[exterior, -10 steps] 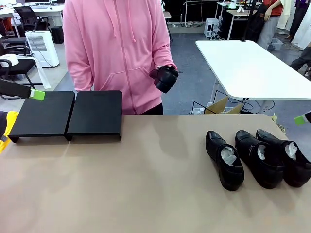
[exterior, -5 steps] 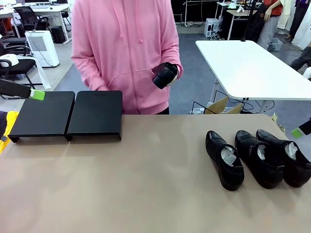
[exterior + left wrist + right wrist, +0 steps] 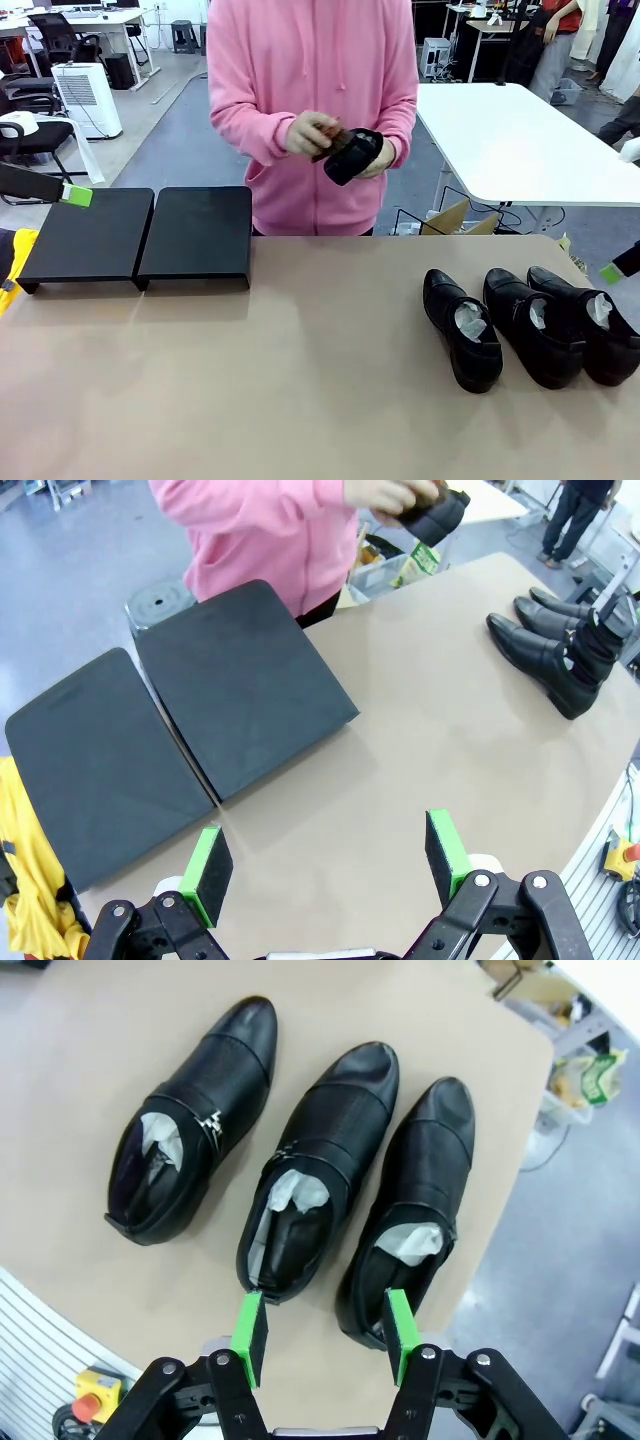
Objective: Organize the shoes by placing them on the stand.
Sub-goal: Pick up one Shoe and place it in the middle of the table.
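Tan tabletop (image 3: 320,390) bears 3 glossy shoes (image 3: 535,338), matte stand (image 3: 196,236).

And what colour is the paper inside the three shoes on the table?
The paper is white, against the black shoes; the right wrist view shows it best.

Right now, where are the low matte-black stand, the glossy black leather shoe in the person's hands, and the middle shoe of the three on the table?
Low matte-black stand (image 3: 195,235): front view, right panel's top.
Shoe in the person's hands (image 3: 355,155): front view, upper.
Middle shoe on the table (image 3: 340,1125): right wrist view, vamp.
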### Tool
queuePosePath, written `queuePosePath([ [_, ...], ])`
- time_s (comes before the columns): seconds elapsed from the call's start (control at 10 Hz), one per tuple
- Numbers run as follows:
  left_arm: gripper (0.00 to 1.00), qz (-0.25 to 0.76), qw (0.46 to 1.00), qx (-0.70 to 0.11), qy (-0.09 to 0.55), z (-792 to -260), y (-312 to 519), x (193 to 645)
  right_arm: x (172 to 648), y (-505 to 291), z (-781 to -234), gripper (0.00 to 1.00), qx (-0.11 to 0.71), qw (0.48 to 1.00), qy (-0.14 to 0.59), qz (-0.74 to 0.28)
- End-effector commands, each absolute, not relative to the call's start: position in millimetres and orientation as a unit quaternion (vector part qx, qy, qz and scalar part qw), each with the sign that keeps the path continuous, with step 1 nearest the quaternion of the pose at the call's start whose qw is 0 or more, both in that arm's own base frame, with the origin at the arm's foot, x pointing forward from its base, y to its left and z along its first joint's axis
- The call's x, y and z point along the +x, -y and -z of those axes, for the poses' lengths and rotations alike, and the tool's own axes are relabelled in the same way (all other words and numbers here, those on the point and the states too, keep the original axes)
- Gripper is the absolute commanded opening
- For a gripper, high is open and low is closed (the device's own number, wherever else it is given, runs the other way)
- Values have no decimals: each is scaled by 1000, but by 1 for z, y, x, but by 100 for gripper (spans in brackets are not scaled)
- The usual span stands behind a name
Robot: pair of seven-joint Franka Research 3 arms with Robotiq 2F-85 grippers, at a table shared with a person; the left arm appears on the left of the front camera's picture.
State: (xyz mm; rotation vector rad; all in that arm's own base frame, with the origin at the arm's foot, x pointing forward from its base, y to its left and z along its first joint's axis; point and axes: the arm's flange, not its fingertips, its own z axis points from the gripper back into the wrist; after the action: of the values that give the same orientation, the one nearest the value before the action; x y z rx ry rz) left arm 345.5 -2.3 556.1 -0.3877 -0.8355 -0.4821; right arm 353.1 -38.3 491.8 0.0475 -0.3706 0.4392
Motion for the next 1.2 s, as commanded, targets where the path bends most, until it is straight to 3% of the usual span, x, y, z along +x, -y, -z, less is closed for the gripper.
queuePosePath([
  [0.0,100,236,865,-187,402,-557,1,345,365,17,-466,62,-1,971,148,-191],
  [0.5,100,236,865,-187,402,-557,1,345,372,13,-404,62,-13,984,149,-93],
  [0.6,100,236,865,-187,402,-557,1,345,391,18,-430,62,8,980,142,-137],
  [1.1,100,236,865,-187,402,-557,1,345,398,10,-409,62,-13,986,115,-119],
])
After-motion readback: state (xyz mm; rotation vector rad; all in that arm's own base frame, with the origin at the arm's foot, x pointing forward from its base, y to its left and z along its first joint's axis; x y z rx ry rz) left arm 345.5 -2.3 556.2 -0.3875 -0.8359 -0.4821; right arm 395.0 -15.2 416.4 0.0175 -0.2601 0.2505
